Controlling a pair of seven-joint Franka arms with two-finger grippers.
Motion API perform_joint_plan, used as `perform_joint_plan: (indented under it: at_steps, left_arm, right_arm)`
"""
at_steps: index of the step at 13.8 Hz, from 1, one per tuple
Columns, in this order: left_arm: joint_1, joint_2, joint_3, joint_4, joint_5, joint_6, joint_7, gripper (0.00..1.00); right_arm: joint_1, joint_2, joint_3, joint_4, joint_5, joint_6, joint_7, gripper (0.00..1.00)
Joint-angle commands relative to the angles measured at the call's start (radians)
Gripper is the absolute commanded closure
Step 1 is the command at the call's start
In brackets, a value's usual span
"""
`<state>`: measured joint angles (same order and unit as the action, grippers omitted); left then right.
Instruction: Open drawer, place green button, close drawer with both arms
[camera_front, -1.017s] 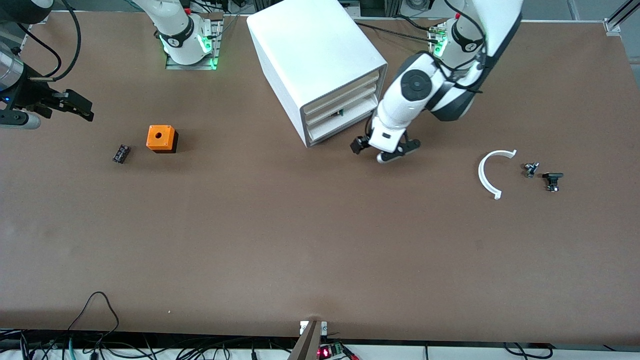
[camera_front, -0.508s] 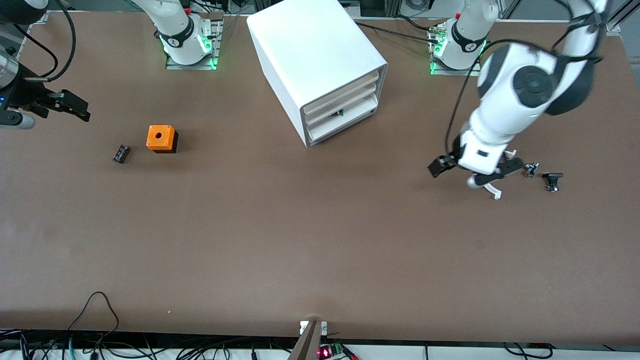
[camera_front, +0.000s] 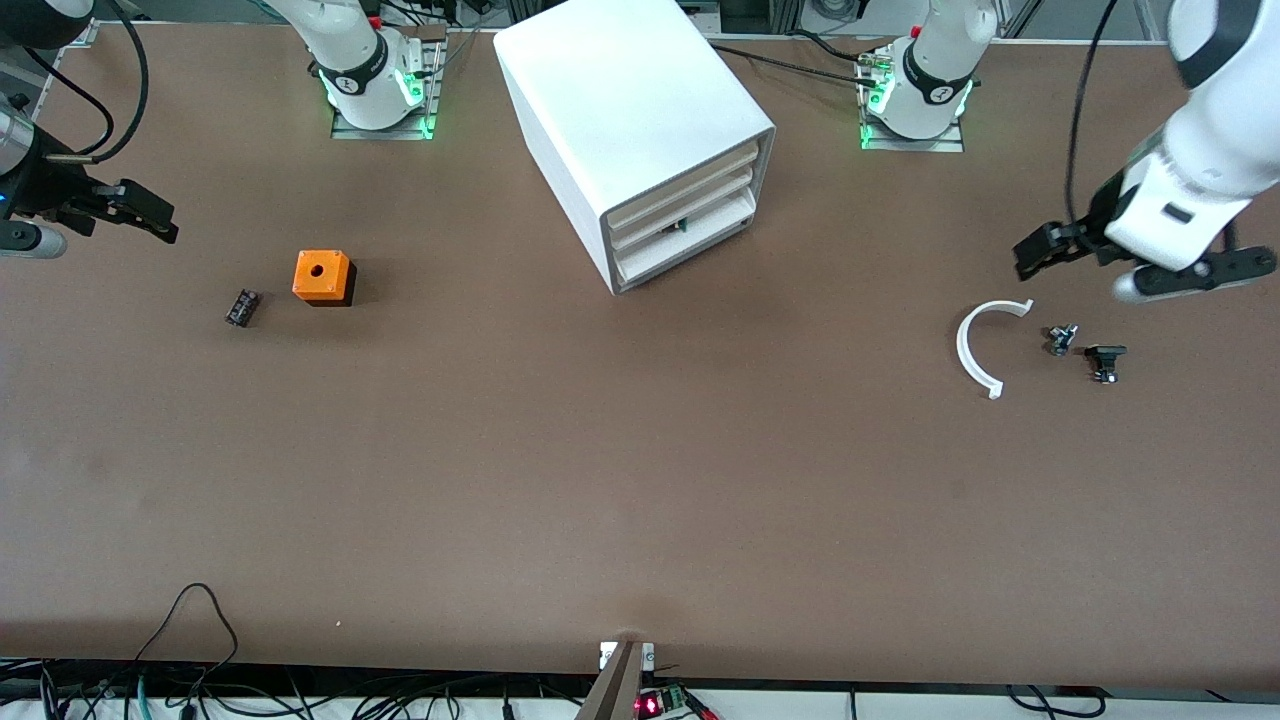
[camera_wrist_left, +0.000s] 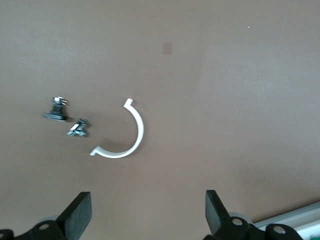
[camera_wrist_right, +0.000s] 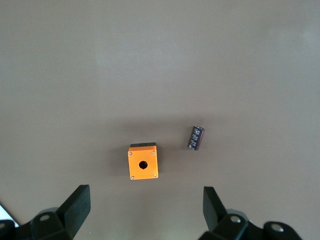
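Arc piece (camera_front: 968, 350): white half-ring, flat on the table toward the left arm's end; nearest item of that group to the front edge.
Small parts (camera_front: 1103, 360): two dark bits with metal pins, just beside the arc piece, nearer still to the left arm's end edge; too small to name.
Capacitor-like cylinder (camera_front: 242, 307): dark, lying on its side toward the right arm's end.
Orange cube (camera_front: 322, 277): one hole in the top face, beside the cylinder, a little farther from the front edge.
Left gripper (camera_front: 1125, 268): fingers wide apart and empty, in the air over the left arm's end, above bare table next to the arc piece and small parts. Change: a second ago just in front of the cabinet's drawers; since swung well clear of them.
Drawer (camera_front: 665, 262): lowest of the stack, front pushed in flush with the others.
Button (camera_front: 680, 226): probable match only; small green-and-dark speck in the gap above the lower drawer fronts, inside the cabinet. None seen loose on the table.
Cabinet (camera_front: 620, 90): white box, mid-table by the edge where the bases stand, untouched by either arm.
Right gripper (camera_front: 95, 215): fingers spread, nothing held, waiting over the right arm's end edge.
Task reading: drawer shut, arm withdrawn; judged at or near completion.
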<state>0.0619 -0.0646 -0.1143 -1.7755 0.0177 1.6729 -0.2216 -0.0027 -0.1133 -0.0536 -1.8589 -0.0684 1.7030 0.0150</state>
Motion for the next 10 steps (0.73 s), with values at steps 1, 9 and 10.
perform_joint_plan:
  at_steps: [1, 9, 10]
  left_arm:
    - [-0.011, -0.014, 0.028, 0.06, 0.013, -0.061, 0.071, 0.0]
    - [-0.011, 0.008, 0.022, 0.096, -0.027, -0.087, 0.073, 0.0]
    - [-0.011, 0.008, 0.022, 0.096, -0.027, -0.087, 0.074, 0.0]
  right_arm:
    - [0.001, -0.008, -0.005, 0.001, 0.022, 0.001, -0.021, 0.0]
    - [0.001, -0.006, -0.006, 0.001, 0.022, -0.006, -0.023, 0.0]
    - [0.001, -0.006, -0.006, 0.001, 0.022, -0.006, -0.023, 0.0]
